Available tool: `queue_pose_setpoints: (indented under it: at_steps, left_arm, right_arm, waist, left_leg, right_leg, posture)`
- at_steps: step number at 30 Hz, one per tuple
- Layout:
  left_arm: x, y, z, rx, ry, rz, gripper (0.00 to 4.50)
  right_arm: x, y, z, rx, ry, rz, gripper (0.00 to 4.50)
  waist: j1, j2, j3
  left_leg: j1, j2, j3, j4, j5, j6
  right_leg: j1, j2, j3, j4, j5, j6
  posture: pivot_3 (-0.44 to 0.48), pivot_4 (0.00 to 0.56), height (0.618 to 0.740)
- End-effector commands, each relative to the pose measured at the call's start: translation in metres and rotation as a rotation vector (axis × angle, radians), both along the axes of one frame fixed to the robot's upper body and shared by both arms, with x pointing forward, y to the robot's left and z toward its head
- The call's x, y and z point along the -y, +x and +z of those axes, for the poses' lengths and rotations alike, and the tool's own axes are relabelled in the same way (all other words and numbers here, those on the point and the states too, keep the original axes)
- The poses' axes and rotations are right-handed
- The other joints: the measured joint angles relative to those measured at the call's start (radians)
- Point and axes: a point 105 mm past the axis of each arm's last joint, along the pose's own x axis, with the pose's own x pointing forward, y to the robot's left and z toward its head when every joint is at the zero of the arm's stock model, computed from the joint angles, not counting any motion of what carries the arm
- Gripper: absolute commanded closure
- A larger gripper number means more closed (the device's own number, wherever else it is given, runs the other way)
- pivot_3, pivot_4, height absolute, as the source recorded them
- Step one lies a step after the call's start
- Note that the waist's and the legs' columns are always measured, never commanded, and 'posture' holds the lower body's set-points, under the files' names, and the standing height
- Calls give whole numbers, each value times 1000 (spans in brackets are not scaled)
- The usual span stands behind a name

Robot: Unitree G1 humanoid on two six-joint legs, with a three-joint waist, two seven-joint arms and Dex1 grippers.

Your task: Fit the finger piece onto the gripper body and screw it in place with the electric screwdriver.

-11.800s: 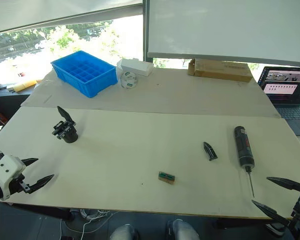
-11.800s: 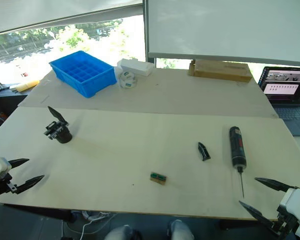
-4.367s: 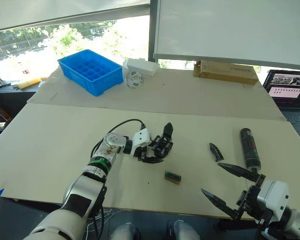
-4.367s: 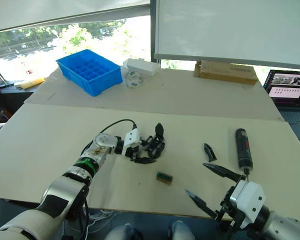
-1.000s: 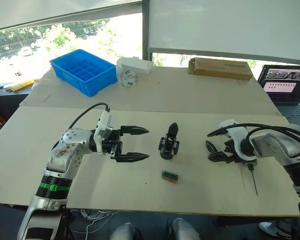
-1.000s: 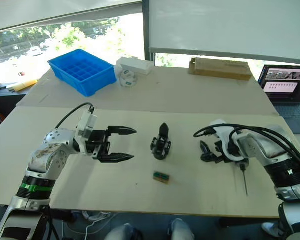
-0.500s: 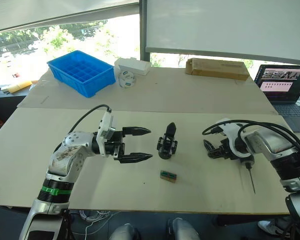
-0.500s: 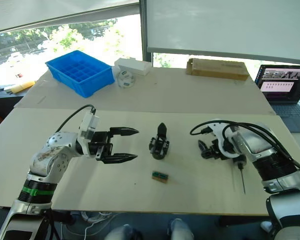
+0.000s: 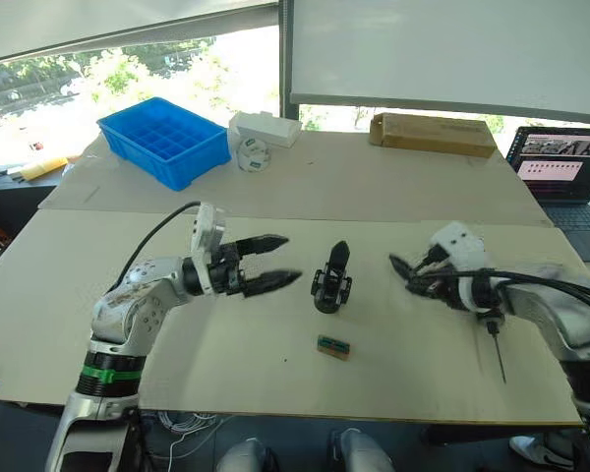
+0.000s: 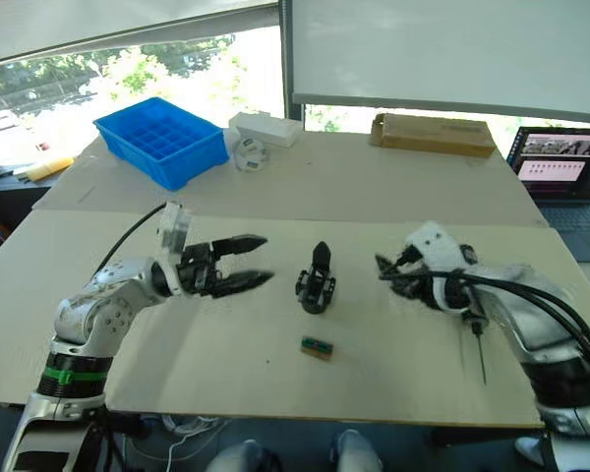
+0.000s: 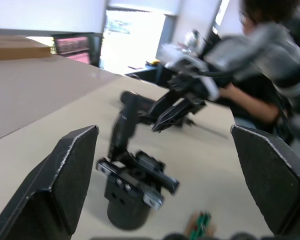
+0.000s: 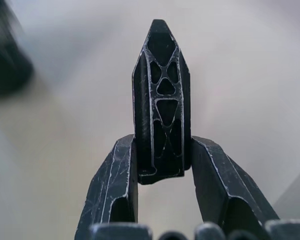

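Note:
The gripper body (image 9: 330, 283) stands upright at mid-table with its one finger pointing up. My left gripper (image 9: 289, 259) hovers open just to its left, tips aimed at it; in the left wrist view the gripper body (image 11: 130, 185) sits between the spread fingers (image 11: 65, 185). My right gripper (image 12: 162, 150) is shut on the finger piece (image 12: 160, 100), which points out past the fingertips. It holds the finger piece (image 9: 401, 267) above the table, right of the body. The electric screwdriver lies behind my right arm; its thin bit (image 9: 498, 356) shows.
A small green-and-tan block (image 9: 333, 346) lies in front of the gripper body. At the back stand a blue bin (image 9: 164, 141), a white box (image 9: 265, 128), a tape roll (image 9: 253, 154) and a cardboard box (image 9: 433, 135). A laptop (image 9: 565, 167) is at the far right.
My right gripper has shut on the finger piece and lifted it off the table. My left gripper has turned, risen and moved a long way across the table, staying open.

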Motion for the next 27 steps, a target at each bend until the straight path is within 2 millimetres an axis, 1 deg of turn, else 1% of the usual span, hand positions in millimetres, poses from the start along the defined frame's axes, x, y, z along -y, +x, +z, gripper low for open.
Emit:
queue_pose_setpoints:
  at_steps: [1,2,5,8,10,13,16,19,22,25,26,27]
  left_arm:
    - [14,4,27,-19,-104,43,0]
    - [18,5,31,-32,-133,51,0]
    - [33,8,46,-86,-261,59,0]
    - [44,8,55,-125,-345,39,0]
    - [49,9,57,-148,-380,35,0]
    - [58,6,56,-152,-389,14,0]
    - [65,-1,61,-154,-438,-34,0]
    - [68,-12,61,-144,-430,-99,0]
    - [68,-10,55,-145,-416,-79,0]
    - [67,-8,55,-142,-427,-61,762]
    - [67,-8,55,-144,-432,-56,1421]
    - [66,-7,55,-145,-437,-51,1607]
  right_arm:
    - [-20,-17,50,357,-7,30,3381]
    - [-25,-21,54,409,-7,33,3381]
    - [-51,-31,61,540,-21,82,3381]
    - [-71,-35,65,613,-7,108,3381]
    - [-80,-36,62,636,-22,129,3381]
    - [-87,-36,56,639,-43,149,3381]
    - [-90,-34,53,636,-50,152,3381]
    - [-91,-33,53,637,-54,151,3381]
    - [-92,-33,53,641,-55,151,3381]
    - [-92,-33,53,640,-54,151,3381]
    - [-92,-33,53,639,-53,151,3381]
    - [-92,-33,52,637,-54,153,3381]
  waist:
    - [1,0,0]
    - [1,0,0]
    - [1,0,0]
    - [-4,0,0]
    - [-6,0,0]
    - [-10,0,0]
    - [-9,0,0]
    - [-10,0,0]
    - [-11,0,0]
    - [-11,0,0]
    - [-11,0,0]
    - [-11,0,0]
  left_leg:
    - [1,0,0,0,0,0]
    - [1,0,0,0,0,0]
    - [1,0,1,0,0,0]
    - [2,-1,1,0,1,-1]
    - [3,-1,1,-1,1,-2]
    - [3,-1,1,-1,1,-2]
    - [3,-1,1,-1,1,-2]
    - [3,-1,1,-1,1,-2]
    - [4,-1,1,-1,1,-2]
    - [4,-1,1,-1,1,-2]
    - [4,-1,1,-1,1,-2]
    - [4,-1,1,-1,1,-2]
  right_leg:
    - [0,0,0,0,0,0]
    - [1,1,0,0,0,0]
    - [1,1,1,0,1,-1]
    - [1,1,1,0,1,-2]
    - [1,2,2,1,1,-2]
    - [1,2,1,1,2,-3]
    - [1,2,1,1,2,-3]
    - [1,2,1,0,2,-3]
    - [1,3,1,1,2,-4]
    - [1,3,2,1,1,-4]
    - [1,3,2,1,1,-4]
    - [1,3,2,1,1,-4]
  posture:
    - [0,150,740]
    - [0,150,740]
    - [0,150,740]
    - [0,150,740]
    - [0,150,740]
    - [0,150,740]
    - [0,150,740]
    - [0,150,740]
    - [0,150,740]
    - [0,150,740]
    - [0,150,740]
    - [0,150,740]
